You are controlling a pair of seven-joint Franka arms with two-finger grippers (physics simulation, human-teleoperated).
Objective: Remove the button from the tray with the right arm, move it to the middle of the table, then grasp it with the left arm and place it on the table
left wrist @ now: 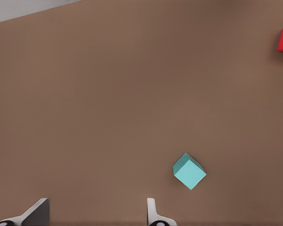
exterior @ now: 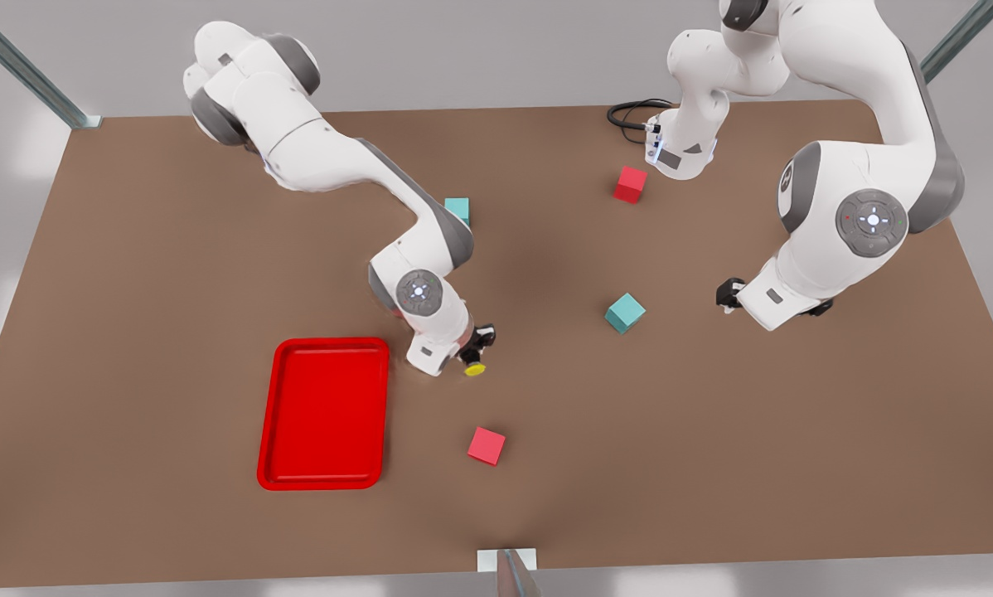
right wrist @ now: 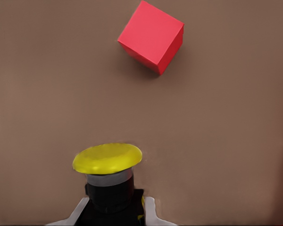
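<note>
Brown desk (exterior: 712,431) carried the scene. R gripper (exterior: 473,352) had its fingers (right wrist: 150,210) clamped on the button (exterior: 474,366), yellow cap pointing outward, lifted just off the front view's right of the tray (exterior: 274,414). L gripper (exterior: 730,296) waited w/ fingers (left wrist: 152,210) apart, well off toward the front view's right beyond a teal cube (exterior: 625,313); handover likely needs both to close that gap.

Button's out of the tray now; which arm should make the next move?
Right. Its pincer holds the button just beside the tray, short of the table's middle. The left pincer waits open near a teal cube.
</note>
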